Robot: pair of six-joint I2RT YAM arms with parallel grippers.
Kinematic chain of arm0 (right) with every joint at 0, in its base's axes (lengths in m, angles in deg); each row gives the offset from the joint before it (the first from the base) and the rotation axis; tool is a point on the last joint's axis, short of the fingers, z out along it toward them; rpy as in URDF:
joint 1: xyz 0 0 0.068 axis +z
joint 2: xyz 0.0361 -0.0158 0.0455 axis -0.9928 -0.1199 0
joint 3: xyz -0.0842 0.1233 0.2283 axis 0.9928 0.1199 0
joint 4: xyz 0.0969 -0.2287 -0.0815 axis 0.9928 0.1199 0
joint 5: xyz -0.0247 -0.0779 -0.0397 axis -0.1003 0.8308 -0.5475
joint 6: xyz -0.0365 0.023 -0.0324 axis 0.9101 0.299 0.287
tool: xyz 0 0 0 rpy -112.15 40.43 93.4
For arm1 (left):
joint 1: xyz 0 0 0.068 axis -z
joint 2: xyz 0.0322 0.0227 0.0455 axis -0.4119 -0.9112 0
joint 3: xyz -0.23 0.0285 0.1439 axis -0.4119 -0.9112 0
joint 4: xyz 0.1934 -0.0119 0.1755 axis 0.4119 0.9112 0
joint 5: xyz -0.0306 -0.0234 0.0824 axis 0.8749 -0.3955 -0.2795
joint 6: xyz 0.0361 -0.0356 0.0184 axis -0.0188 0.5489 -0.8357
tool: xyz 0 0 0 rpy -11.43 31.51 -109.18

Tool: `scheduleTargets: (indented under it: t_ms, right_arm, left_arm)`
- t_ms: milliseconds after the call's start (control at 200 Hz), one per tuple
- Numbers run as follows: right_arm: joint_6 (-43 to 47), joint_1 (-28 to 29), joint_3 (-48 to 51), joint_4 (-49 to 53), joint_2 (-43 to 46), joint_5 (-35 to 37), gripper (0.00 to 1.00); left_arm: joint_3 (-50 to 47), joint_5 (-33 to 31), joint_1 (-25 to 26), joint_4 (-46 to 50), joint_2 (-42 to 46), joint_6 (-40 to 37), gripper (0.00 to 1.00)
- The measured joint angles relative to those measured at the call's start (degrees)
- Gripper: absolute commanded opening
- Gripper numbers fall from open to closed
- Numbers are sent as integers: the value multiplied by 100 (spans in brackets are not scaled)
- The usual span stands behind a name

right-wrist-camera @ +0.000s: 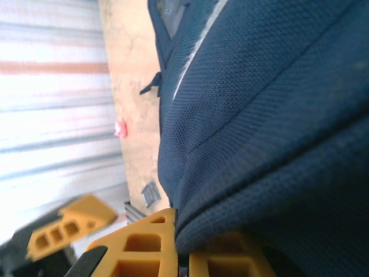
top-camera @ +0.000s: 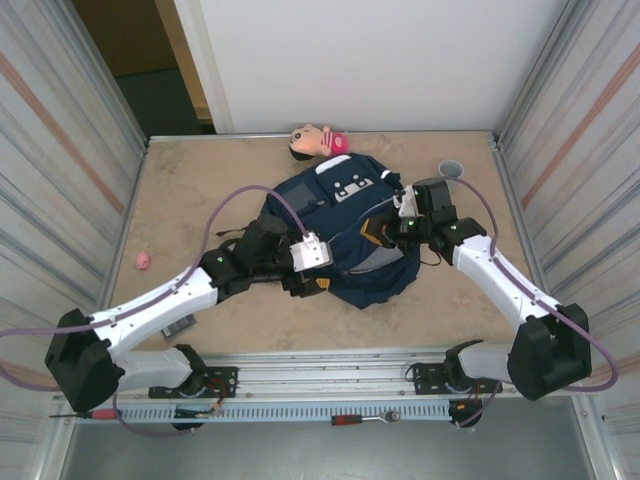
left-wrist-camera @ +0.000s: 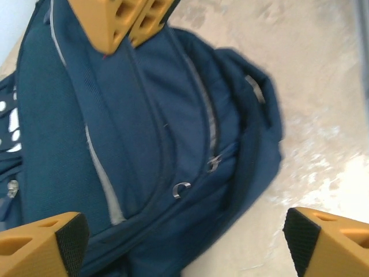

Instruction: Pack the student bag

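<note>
The student bag (top-camera: pixel 345 225), navy with grey stripes and a white patch, lies flat in the middle of the table. My right gripper (top-camera: pixel 378 232) is shut on a fold of its fabric (right-wrist-camera: pixel 259 144); the yellow fingers (right-wrist-camera: pixel 144 248) pinch the cloth between them. My left gripper (top-camera: pixel 312 283) hovers over the bag's near edge, its fingers (left-wrist-camera: pixel 43 245) spread wide with nothing between them. Below it are two metal zip pulls (left-wrist-camera: pixel 180 188) on the bag (left-wrist-camera: pixel 144 144). The right gripper's fingertips (left-wrist-camera: pixel 130 20) show at the top of the left wrist view.
A doll (top-camera: pixel 318 141) lies just behind the bag and a grey cup (top-camera: pixel 451 169) stands at the back right. A small pink object (top-camera: pixel 143 261) and a dark flat item (top-camera: pixel 180 324) rest on the left. Corrugated walls close both sides.
</note>
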Motion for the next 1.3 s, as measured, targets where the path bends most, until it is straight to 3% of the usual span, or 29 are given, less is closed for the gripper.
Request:
scheduleTargets:
  t_ms: [236, 296, 351, 436, 586, 671, 822, 902, 1012, 1298]
  right_arm:
    - [461, 2, -118, 367, -4, -476, 0]
    - [577, 7, -120, 435, -15, -590, 0]
    - [671, 7, -140, 498, -42, -669, 0]
    - [876, 4, -245, 623, -133, -732, 0]
    - [1237, 0, -476, 782, -326, -743, 0]
    - [1394, -31, -509, 863, -334, -761, 0]
    - [1565, -52, -566, 918, -317, -824, 30]
    - [1720, -39, -577, 1005, -210, -787, 39]
    - [1893, 17, -588, 1250, 72, -417, 44]
    - [2256, 463, -520, 2057, 1379, 1147, 46]
  left_arm:
    - [-2, -664, -24, -348, -691, -704, 93]
    - [0, -785, -26, -525, -870, -782, 88]
    - [4, -791, -50, -623, -1023, -828, 77]
    - [55, -710, -37, -627, -1237, -938, 50]
    - [83, -498, -17, -520, -1272, -938, 12]
    - [92, -433, -17, -483, -1167, -859, 1]
    - [31, -433, -17, -415, -881, -396, 0]
    - [-57, -437, -17, -446, -743, -92, 0]
    - [-168, -437, -17, -496, -721, 289, 0]
    - [-339, -356, -24, -802, -787, 1032, 0]
